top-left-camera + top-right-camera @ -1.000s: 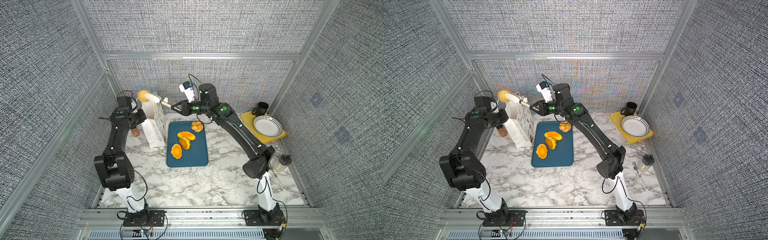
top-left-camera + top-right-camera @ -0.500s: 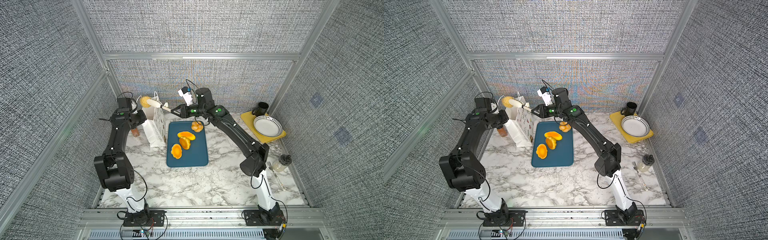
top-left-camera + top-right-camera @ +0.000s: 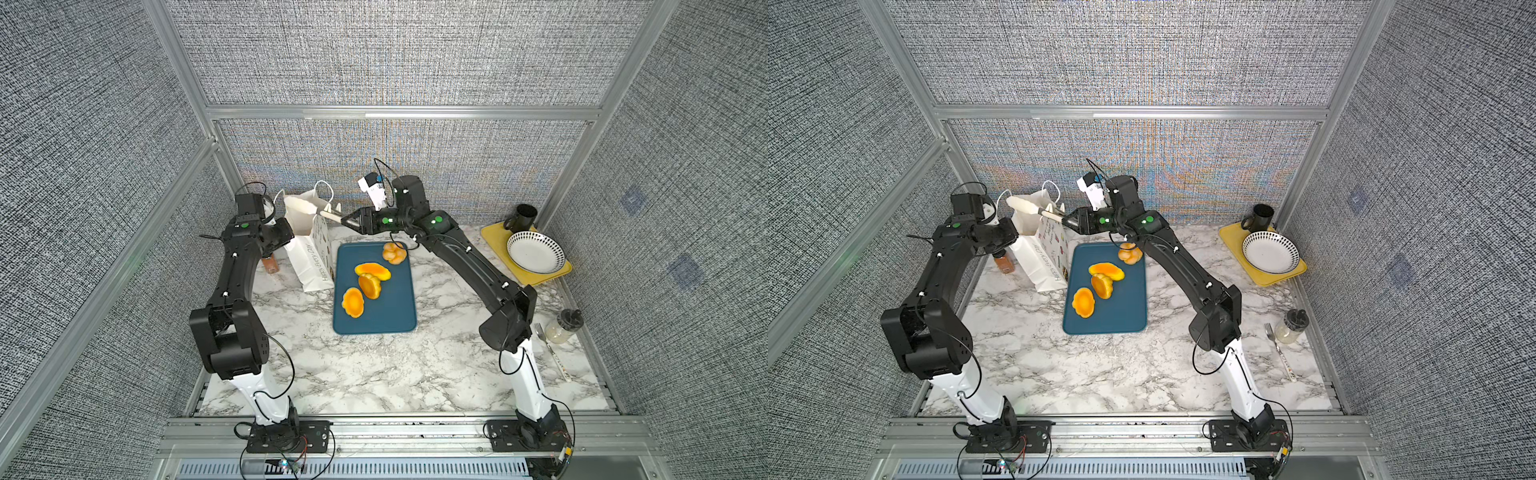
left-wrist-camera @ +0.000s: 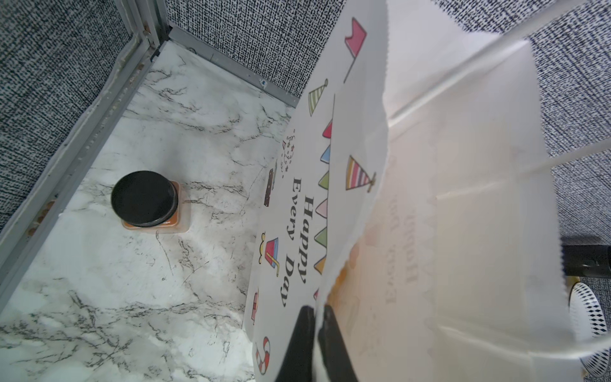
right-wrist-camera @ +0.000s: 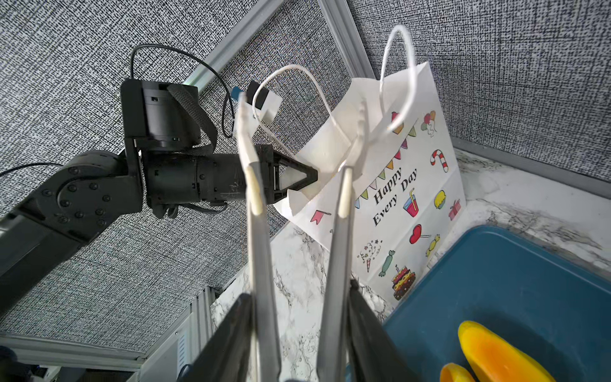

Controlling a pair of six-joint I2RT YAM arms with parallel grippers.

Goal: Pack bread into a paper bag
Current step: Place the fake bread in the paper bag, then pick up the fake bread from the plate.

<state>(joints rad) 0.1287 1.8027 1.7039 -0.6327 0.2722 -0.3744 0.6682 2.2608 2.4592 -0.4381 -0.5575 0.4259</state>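
- While pinched at its rim by my left end effector [image 4: 315,317], the paper bag [image 3: 309,257] stands ten o'clock of the tray [image 3: 395,307] holding bread [image 3: 370,284].
- My right end effector [image 3: 347,219] grips empty tongs [image 5: 259,248].

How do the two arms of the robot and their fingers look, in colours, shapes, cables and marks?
Both the left arm and the right arm have boxy matte black links on a white lower segment, with green dots near the wrists and thin black cables looping along them. The left gripper ends in black, tapered, triangular fingers. A white camera box sits above the right wrist.
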